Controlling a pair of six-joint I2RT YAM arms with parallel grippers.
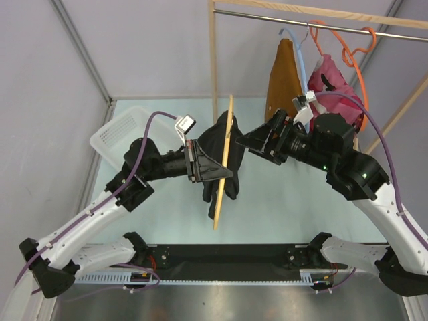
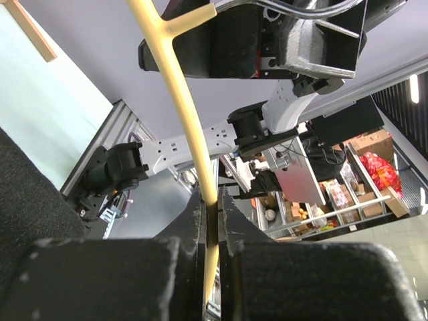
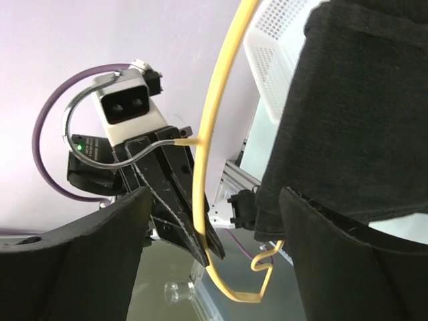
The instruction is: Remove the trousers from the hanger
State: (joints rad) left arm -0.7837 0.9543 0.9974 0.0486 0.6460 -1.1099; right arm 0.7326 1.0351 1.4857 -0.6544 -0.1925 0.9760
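The pale yellow hanger [image 1: 229, 120] stands on edge above the table's middle, with the black trousers [image 1: 212, 142] draped over it. My left gripper [image 1: 223, 172] is shut on the hanger's arm; in the left wrist view the yellow bar [image 2: 175, 80] runs down between the pressed fingers [image 2: 267, 281]. From the right, my right gripper [image 1: 249, 142] stands open close to the trousers. In the right wrist view the hanger [image 3: 204, 140] and the trousers' edge [image 3: 354, 120] lie between its wide-apart fingers [image 3: 361, 267]. The metal hook [image 3: 134, 150] lies by the left gripper.
A white mesh basket [image 1: 124, 127] sits at the back left of the table. Behind the right arm, a wooden rack's rail [image 1: 267, 15] carries a mustard-brown garment [image 1: 284, 73] on a light blue hanger and a pink garment [image 1: 331, 77] on an orange hanger.
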